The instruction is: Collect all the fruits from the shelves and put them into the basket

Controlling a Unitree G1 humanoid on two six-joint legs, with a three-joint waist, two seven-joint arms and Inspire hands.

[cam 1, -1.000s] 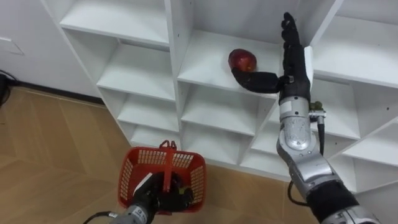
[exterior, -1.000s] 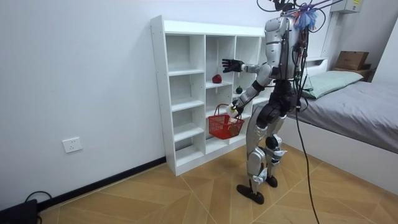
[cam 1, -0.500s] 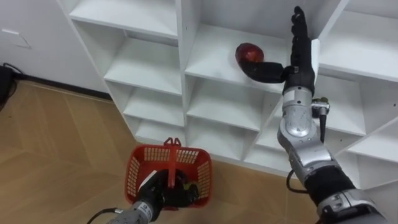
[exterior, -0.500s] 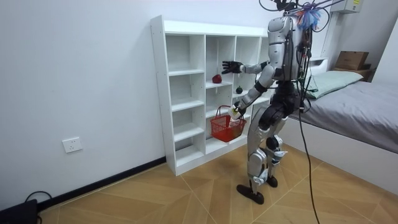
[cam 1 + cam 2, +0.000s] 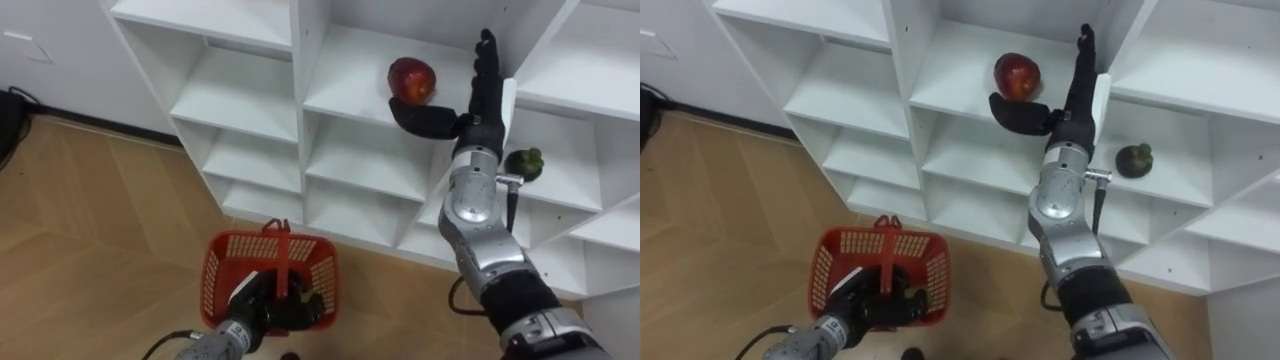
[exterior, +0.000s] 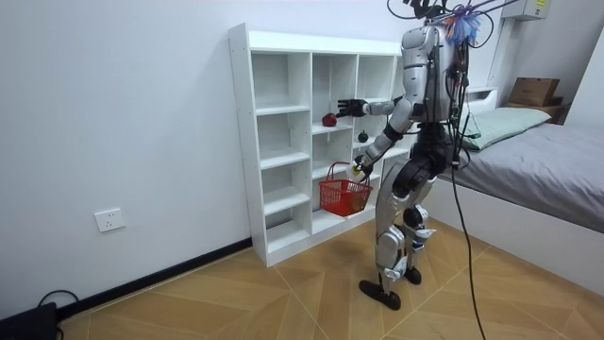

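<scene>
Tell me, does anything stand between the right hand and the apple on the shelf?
Nothing visible does. The right hand is open at the front edge of the shelf, its thumb close before the apple; no other thing lies there.

Bright, even indoor light all over tbh. The white closet [image 5: 240, 100] gets soft grey shading under each shelf board, and the wood floor [image 6: 283, 302] has a faint sheen along the bottom of the room view.
</scene>
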